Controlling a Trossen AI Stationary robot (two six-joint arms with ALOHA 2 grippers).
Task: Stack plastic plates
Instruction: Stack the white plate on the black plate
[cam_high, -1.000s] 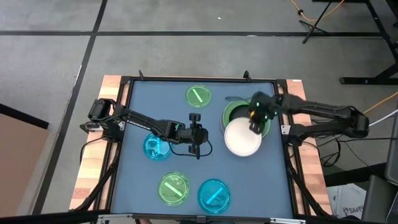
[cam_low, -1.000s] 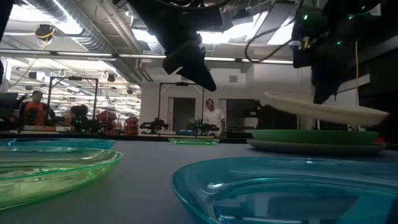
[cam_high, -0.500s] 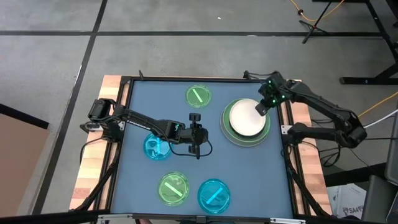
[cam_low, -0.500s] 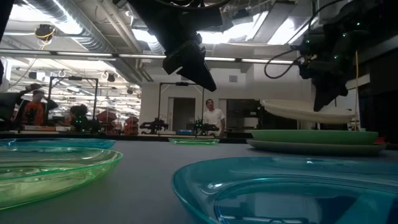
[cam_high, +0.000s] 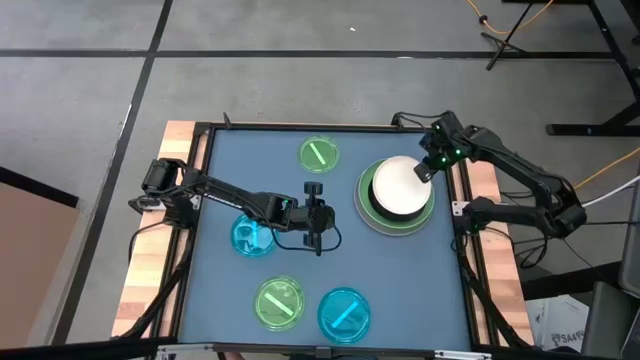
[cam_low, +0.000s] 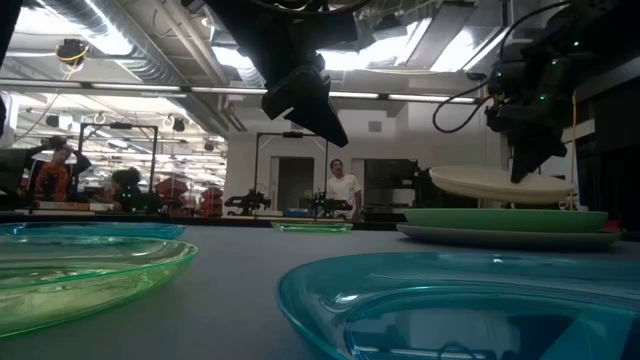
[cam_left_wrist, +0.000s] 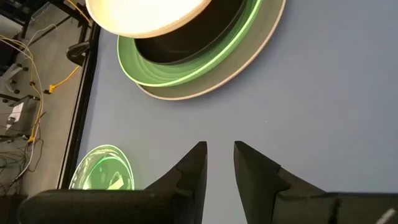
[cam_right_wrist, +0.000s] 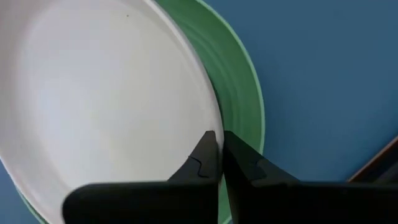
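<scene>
Holding the white plate (cam_high: 400, 186) by its rim, my right gripper (cam_high: 427, 171) stays pinched thin on the edge at about two o'clock of the plate. A second ago this plate hung off toward six o'clock of the stack, tilted and still largely over it; now it sits centred over the light green plate (cam_high: 381, 212), which lies in the grey plate (cam_high: 362, 214). From table height it is not yet down: a gap shows between the white plate (cam_low: 500, 184) and the green rim (cam_low: 505, 217) under it, and it rides nearly level. I judge the carry is done and only the lowering and letting go remain for this plate. My left gripper (cam_high: 314, 218) hangs over the middle of the table, at nine o'clock from the stack, fingers (cam_left_wrist: 189, 171) a narrow slot apart and holding nothing; it has not moved. Four small translucent plates wait on the table: a green one (cam_high: 319, 154) at twelve o'clock, a blue one (cam_high: 252, 236) at nine, and a green (cam_high: 279, 303) and a blue (cam_high: 344, 313) at six.
</scene>
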